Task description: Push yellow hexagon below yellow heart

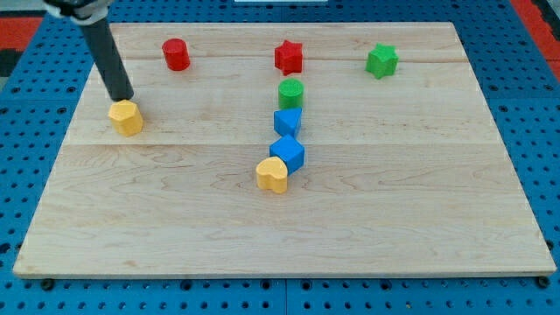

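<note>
Yellow hexagon (126, 117) sits on the wooden board (394, 219) near its left edge, well apart from the yellow heart (272, 174), which touches a blue cube (288, 153) at centre. My tip (124, 98), a bare rod holding nothing, touches the hexagon's top edge.

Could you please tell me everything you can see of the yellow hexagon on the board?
The yellow hexagon is a small, chunky six-sided block, matte and evenly yellow. It sits flat on the wooden board near the view's left edge, far left of and higher than the yellow heart. My tip stands right at its upper edge, apparently touching it. No other block touches it; the red cylinder is apart, up and to the right.
</note>
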### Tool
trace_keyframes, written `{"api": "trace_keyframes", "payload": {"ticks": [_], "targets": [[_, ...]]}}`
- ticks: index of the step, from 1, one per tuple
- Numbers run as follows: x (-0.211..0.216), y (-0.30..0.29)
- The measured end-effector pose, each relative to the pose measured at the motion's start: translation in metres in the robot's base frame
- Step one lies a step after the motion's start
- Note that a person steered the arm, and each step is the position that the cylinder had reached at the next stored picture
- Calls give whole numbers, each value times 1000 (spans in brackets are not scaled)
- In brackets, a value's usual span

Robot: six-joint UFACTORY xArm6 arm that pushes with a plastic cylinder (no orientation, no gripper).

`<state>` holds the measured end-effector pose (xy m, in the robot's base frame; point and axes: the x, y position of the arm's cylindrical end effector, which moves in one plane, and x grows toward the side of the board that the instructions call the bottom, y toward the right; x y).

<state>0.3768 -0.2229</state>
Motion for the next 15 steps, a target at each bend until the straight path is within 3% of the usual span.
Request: {"api": "trace_keyframes", "payload": {"ticks": [2,3,4,7,10,15], "targets": [[76,28],[110,-2],[122,-1],[149,122],[217,110],[202,184]]}}
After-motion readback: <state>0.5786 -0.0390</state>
